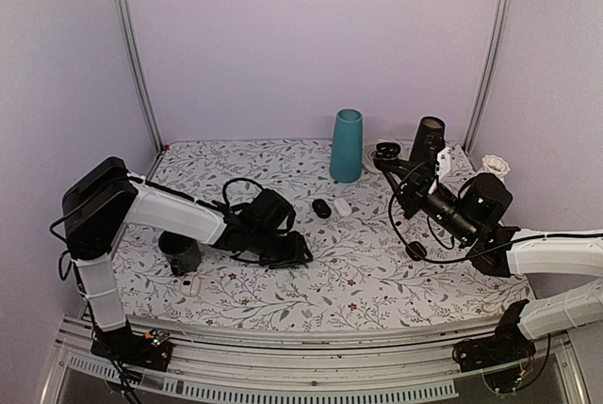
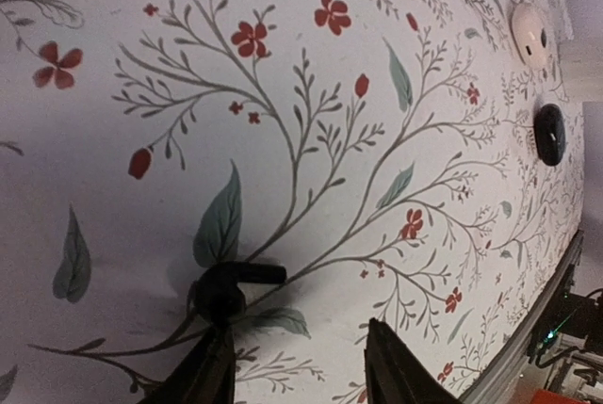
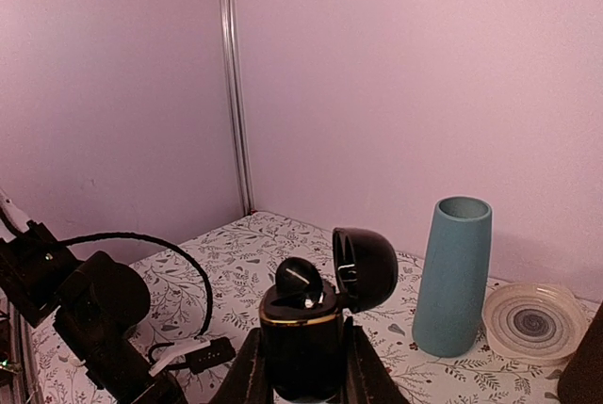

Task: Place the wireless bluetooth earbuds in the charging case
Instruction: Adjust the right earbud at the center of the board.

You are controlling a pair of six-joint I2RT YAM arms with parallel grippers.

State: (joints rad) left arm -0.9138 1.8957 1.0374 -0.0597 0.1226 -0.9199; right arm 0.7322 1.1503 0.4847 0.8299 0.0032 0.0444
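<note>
Earbuds are split between the two arms. One loose earbud (image 2: 226, 293) lies on the flowered tablecloth (image 2: 122, 140) around the middle of the worktop, a little toward the near edge and left of centre. The left gripper (image 2: 301, 371) hovers low over it, fingers apart and nothing between them. The bud sits just ahead of one fingertip (image 2: 212, 376), off to that side rather than centred in the gap. Its short stem points across toward the other finger, so its long axis runs roughly along the closing line.

The charging case (image 3: 300, 343) is up in the air toward the far right corner, upright and clamped between the fingers of the right gripper (image 3: 303, 376), with its hinged lid (image 3: 366, 267) swung open. A round glossy black shape (image 3: 300, 282) rests in its mouth. I take it for the second earbud; whether it is fully seated I cannot tell.

The left arm is plainly the nearer one to the loose bud, while the case is well apart to its right. I judge that the left fingers need a small sideways shift to centre the bud before closing. A black oval pod (image 1: 322, 207) and a white pod (image 1: 342, 206) lie side by side beyond it.
</note>
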